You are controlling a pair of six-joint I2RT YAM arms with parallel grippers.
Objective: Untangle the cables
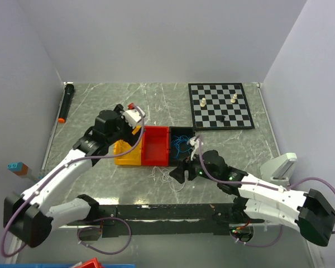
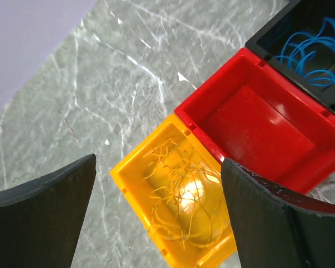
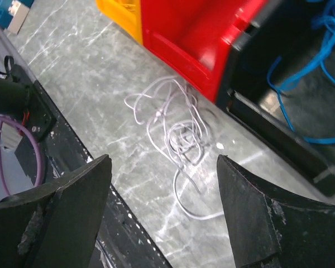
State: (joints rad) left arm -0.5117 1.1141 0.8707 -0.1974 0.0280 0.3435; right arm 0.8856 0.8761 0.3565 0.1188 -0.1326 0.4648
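Mostly sorted — yellow cables (image 2: 178, 201) in yellow bin (image 2: 142, 144), lower centre; blue cables (image 2: 312, 50) in black bin (image 2: 268, 30), upper right. White cables (image 3: 178, 131) loose on table (image 3: 89, 78), mid-frame — left to do. Left gripper (image 2: 158, 167), right gripper (image 3: 164, 162) spread wide, holding nothing.

Plain pale walls (image 1: 156, 39) close in the counter (image 1: 106, 103) at the back and on both sides. The counter top is grey-green, marbled with white veins, under even, soft light.

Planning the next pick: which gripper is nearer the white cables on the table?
Right. The right gripper hovers just above the white cables; the left gripper is over the yellow bin.
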